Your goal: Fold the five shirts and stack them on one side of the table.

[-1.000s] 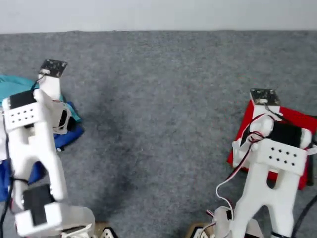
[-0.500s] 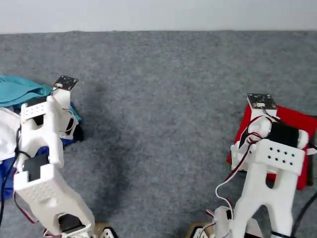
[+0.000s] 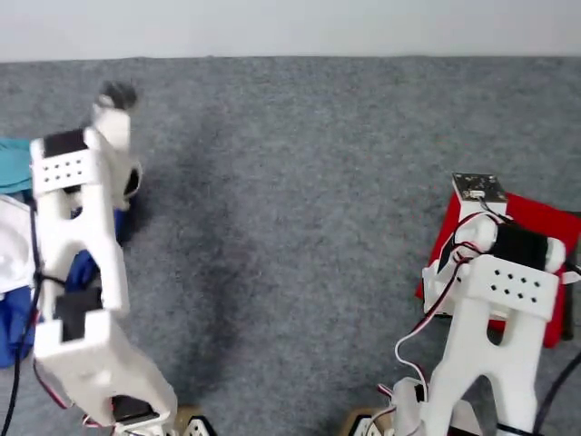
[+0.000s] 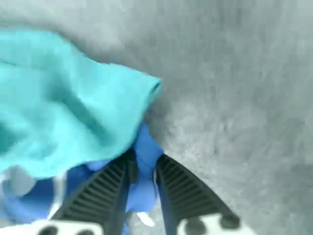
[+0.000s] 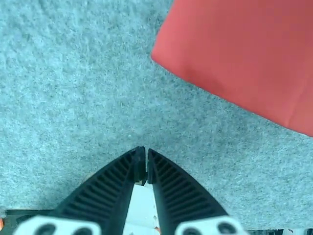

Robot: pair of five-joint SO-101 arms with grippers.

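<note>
My left claw is nipped on a blue shirt fold at the grey mat's left edge, I think; view's blurry. Teal shirt draped over it, corner pointing at bare mat. Right claw closed, empty, beside the folded red shirt.

The left pincer, lowered half a second ago, has been swung toward the far edge of the surface, clamped on the blue shirt.
</note>
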